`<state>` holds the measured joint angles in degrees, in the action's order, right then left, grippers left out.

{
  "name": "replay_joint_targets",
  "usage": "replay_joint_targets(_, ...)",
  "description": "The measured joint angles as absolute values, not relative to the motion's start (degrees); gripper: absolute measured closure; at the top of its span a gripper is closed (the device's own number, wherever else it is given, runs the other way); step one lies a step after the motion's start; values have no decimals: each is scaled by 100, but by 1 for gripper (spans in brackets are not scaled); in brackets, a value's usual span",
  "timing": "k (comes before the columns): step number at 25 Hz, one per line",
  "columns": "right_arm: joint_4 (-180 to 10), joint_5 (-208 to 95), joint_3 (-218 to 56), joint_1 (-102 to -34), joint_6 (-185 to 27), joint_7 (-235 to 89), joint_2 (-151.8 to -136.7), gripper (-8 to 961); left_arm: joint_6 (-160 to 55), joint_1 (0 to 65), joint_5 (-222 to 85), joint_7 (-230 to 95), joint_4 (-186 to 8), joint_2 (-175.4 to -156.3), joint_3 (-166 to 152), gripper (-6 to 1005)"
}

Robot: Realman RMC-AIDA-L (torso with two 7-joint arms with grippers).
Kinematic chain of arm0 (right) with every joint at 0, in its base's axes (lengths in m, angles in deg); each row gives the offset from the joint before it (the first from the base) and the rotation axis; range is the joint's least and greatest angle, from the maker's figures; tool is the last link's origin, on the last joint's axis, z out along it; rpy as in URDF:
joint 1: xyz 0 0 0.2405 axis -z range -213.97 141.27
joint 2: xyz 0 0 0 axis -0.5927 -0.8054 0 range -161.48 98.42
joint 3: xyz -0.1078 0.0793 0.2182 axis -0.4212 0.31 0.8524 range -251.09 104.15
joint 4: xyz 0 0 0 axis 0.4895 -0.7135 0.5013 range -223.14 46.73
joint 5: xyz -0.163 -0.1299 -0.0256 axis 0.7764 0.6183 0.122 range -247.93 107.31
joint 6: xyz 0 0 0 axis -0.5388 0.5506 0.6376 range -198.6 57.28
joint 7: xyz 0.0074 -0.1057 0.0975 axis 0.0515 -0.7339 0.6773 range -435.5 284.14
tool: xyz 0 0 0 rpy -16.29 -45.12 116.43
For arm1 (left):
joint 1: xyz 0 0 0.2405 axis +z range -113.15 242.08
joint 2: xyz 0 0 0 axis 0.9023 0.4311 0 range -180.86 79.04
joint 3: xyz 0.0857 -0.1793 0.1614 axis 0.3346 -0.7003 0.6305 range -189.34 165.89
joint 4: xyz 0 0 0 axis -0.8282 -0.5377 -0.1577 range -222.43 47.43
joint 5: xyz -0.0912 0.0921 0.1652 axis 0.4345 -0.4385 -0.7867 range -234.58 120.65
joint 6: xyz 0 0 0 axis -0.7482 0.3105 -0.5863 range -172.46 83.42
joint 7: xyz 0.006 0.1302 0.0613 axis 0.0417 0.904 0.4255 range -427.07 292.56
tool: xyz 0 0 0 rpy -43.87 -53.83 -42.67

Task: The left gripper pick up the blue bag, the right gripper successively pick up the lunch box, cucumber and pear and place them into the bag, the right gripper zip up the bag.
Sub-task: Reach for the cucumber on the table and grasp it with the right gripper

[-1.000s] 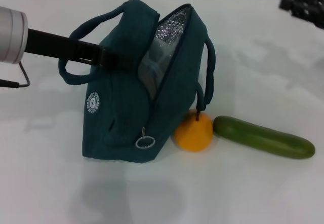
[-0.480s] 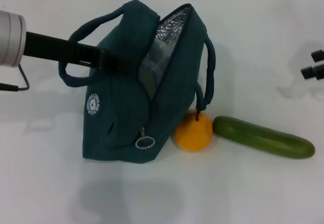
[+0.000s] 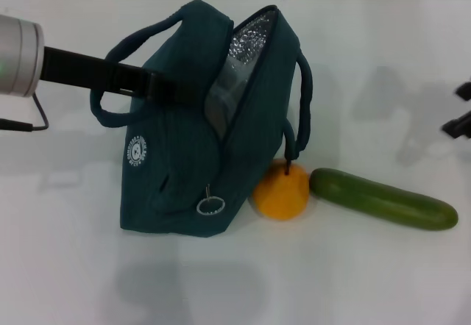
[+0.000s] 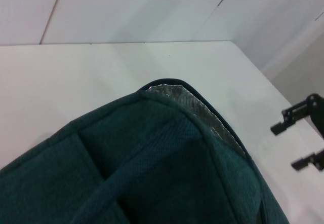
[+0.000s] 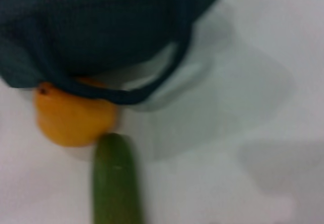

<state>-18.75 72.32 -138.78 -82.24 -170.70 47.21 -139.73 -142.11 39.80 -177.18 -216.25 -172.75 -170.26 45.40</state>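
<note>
Two loose items lie on my white table point(image 3: 353, 281) nearest the head camera, and I place everything against the blue bag point(image 3: 184, 170). The pear point(image 3: 280, 191) sits at the bag's base on its right side, tucked against the fabric under the hanging loop handle point(image 3: 303, 104), its dark stem pointing up. The cucumber point(image 3: 383, 198) lies flat just right of the pear, its near end close beside the fruit and its length running away from the bag; my right wrist camera shows that end nearly touching the pear. The bag stands on the table, leaning, its mouth unzipped so the silver foil lining point(image 3: 246, 42) shows at the top. The ring zipper pull point(image 3: 211, 206) hangs low on its front corner, with the round white logo point(image 3: 135, 151) up and to the left of it. Inside the opening I see something pale, but I cannot make it out. My left gripper point(image 3: 165, 88) reaches in from the left, clamped on the bag's upper left side beside the other handle. My right gripper point(image 3: 462, 109) sits well right of the bag, beyond the cucumber's far end, at the frame edge; from the left wrist camera its fingers point(image 4: 298, 111) are spread apart with nothing between them.
</note>
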Motion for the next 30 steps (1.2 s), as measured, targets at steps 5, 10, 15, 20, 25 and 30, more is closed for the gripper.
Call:
replay_joint_targets(5,-1545,7644,-13982,-8390,-17380,4721,-14526,240,-14200,3977,-17717,-21623,-17275,-17034,4542,957)
replay_joint_targets(10,-1759,7612,-14369,-8410,-17248,4719,-14670,241,-14176,3960,-17717,-21622,-17275,-17042,4559,957)
replay_joint_targets(15,-2074,7509,-14742,-8455,-17041,4719,-14709,242,-14152,3951,-17717,-21622,-17272,-17045,4570,957)
replay_joint_targets(20,-2402,7292,-15061,-8548,-16888,4720,-14728,243,-14146,3903,-17718,-21622,-17220,-17044,4575,957)
replay_joint_targets(25,-2712,7249,-15300,-8640,-16625,4727,-14741,248,-14137,3762,-17720,-21553,-17002,-17044,4573,957)
replay_joint_targets(30,-3058,7221,-15478,-8715,-16395,4727,-14744,257,-14126,3652,-17720,-21505,-16853,-17044,4571,957)
